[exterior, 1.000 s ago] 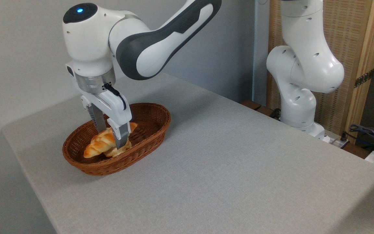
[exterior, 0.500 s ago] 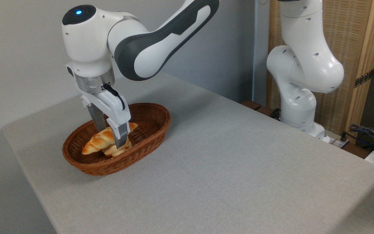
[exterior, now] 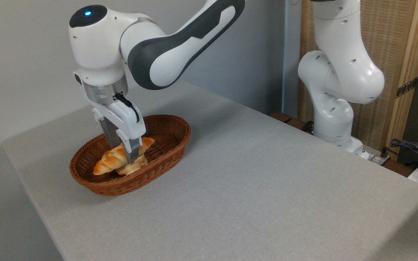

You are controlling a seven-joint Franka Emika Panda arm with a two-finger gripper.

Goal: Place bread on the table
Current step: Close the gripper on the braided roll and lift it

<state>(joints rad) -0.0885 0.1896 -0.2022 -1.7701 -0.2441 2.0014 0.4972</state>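
On the grey table [exterior: 267,181], the braided bread [exterior: 116,159] in the wicker basket [exterior: 165,152] is still only straddled by the fingers of the gripper [exterior: 125,154], which are starting to close but have not yet clamped it, so lifting out must wait.

The table [exterior: 252,188] is a large flat top covered in plain light grey cloth-like material, running from the far left corner toward the near right. Its left edge drops off against a pale wall, and its far right edge meets a wooden strip beside the base of a robot arm [exterior: 339,141], which stands just off the tabletop. The only thing lying directly on the table is a brown oval wicker basket [exterior: 165,159], set toward the left end, near the left edge. It sits flat, casting a soft shadow on the cloth along its near side. The wide middle and the near right of the cloth show only its fine woven texture
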